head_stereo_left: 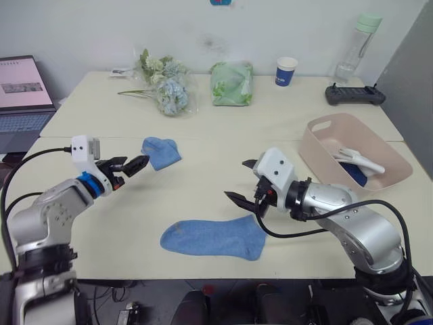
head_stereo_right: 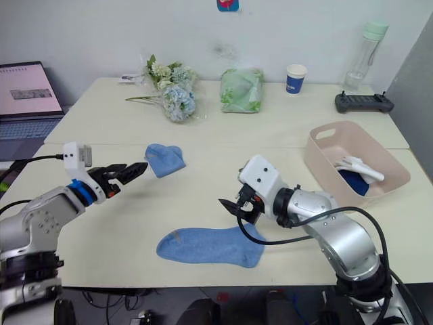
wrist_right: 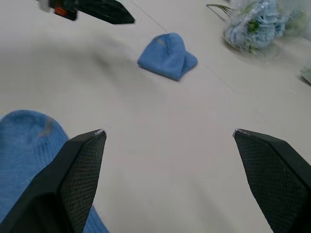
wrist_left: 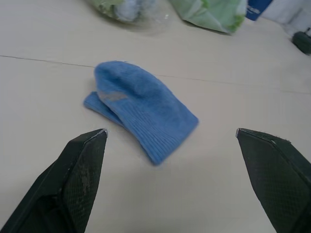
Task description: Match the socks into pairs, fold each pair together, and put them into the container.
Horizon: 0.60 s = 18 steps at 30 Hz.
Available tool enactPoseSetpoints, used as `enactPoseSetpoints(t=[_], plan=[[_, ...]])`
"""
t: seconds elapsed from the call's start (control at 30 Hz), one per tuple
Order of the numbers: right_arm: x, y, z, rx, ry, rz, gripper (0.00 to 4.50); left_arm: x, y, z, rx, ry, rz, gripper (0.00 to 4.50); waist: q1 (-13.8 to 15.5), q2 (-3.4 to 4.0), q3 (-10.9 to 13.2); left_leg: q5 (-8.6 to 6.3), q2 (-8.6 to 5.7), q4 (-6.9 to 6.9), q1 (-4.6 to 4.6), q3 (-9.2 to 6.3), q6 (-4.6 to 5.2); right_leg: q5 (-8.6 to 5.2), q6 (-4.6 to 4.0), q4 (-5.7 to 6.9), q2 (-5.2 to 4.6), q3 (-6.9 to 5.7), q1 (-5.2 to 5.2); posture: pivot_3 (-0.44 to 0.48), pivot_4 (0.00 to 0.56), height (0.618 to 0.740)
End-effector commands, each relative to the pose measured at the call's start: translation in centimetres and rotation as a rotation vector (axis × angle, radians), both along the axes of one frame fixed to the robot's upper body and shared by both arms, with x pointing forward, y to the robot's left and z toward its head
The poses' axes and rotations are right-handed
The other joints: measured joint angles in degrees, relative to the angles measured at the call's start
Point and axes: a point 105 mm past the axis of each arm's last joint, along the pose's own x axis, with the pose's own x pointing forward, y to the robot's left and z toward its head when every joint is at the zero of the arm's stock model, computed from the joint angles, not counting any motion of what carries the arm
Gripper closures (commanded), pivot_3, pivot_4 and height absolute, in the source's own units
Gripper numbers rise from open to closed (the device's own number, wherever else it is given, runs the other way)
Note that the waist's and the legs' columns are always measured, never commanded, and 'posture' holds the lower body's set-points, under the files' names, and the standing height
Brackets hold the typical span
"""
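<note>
One light blue sock (head_stereo_left: 213,238) lies flat near the table's front edge. Another light blue sock (head_stereo_left: 161,152), folded over, lies farther back on the left. My left gripper (head_stereo_left: 135,162) hovers open just left of the folded sock (wrist_left: 141,109), holding nothing. Open and empty, my right gripper (head_stereo_left: 240,180) hangs just above and behind the flat sock's cuff end (wrist_right: 29,145). The pale pink container (head_stereo_left: 318,152) stands at the right with a white plastic object (head_stereo_left: 358,160) and a dark navy sock (head_stereo_left: 352,173) inside it.
Along the back of the table stand a bunch of flowers (head_stereo_left: 166,84), a green bag (head_stereo_left: 232,83), a blue paper cup (head_stereo_left: 286,70), a bottle (head_stereo_left: 355,47) and a black controller (head_stereo_left: 354,94). A laptop (head_stereo_left: 24,91) sits at far left.
</note>
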Motion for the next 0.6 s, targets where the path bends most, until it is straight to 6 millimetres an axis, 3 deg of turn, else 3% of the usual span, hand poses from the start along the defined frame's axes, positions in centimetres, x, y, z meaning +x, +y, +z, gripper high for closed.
enactPoseSetpoints(t=[0.03, 0.27, 0.37, 0.6], plan=[[-0.5, 0.9, 1.3, 0.025, -0.056, 0.053, 0.0, 1.9, 0.3, -0.1, 0.008, 0.002, 0.042, 0.06, 0.0, 0.0, 0.0, 0.0, 0.0, 0.01, 0.0, 0.0, 0.0, 0.01, 0.01, 0.01, 0.0, 0.0, 0.01, 0.0, 0.15, 0.74], [-0.4, 1.4, 1.5, 0.034, -0.062, 0.059, 0.0, 5.2, -1.2, -2.2, 0.026, 0.085, 0.031, 0.06, 0.0, 0.0, 0.0, 0.01, -0.04, 0.03, -0.01, 0.03, -0.01, 0.02, 0.02, 0.01, 0.02, -0.1, 0.0, 0.0, 0.15, 0.74], [-0.5, 1.4, 1.4, 0.031, -0.059, 0.057, 0.0, 6.0, -1.4, -2.2, 0.054, 0.066, 0.029, 0.64, -0.3, 0.0, 0.0, 0.02, -0.04, 0.03, -0.01, 0.1, -0.03, 0.02, 0.02, 0.02, 0.02, -0.07, -0.05, 0.0, 0.15, 0.74], [-0.8, 1.2, 0.9, 0.021, -0.046, 0.048, 0.0, 6.9, -2.5, -1.6, 0.077, 0.024, -0.012, 2.87, -0.2, 0.0, 0.0, 0.01, -0.04, 0.06, -0.04, 0.05, -0.01, 0.02, 0.03, 0.06, 0.02, -0.07, -0.05, 0.0, 0.15, 0.74]])
